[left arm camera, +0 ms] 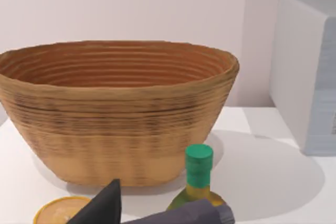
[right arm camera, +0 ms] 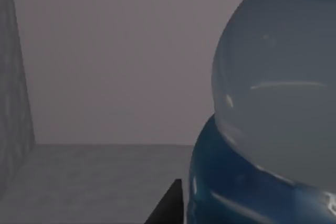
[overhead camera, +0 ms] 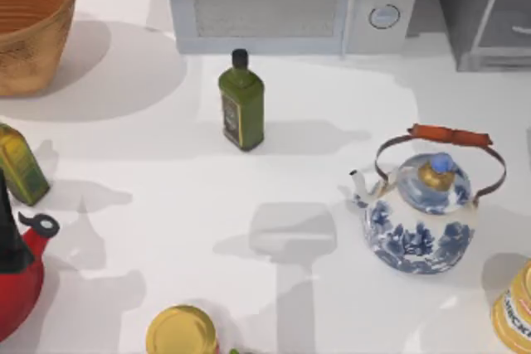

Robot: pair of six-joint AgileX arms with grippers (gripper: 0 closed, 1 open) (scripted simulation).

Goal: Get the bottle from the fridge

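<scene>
Where grey fridge walls point(right arm camera: 105, 77) surround it, the bottle point(right arm camera: 273, 103) looms against the right gripper's finger point(right arm camera: 168, 205).

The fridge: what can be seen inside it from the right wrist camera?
Inside the fridge stands the bottle, very close: clear body, blue band below. Behind it are a bare grey back wall and floor. The bottle covers whatever lies beyond it.

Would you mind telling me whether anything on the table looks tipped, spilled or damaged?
Nothing stands out: the dark green bottle, the blue-and-white kettle and the basket all stand upright, with no spill showing.
</scene>
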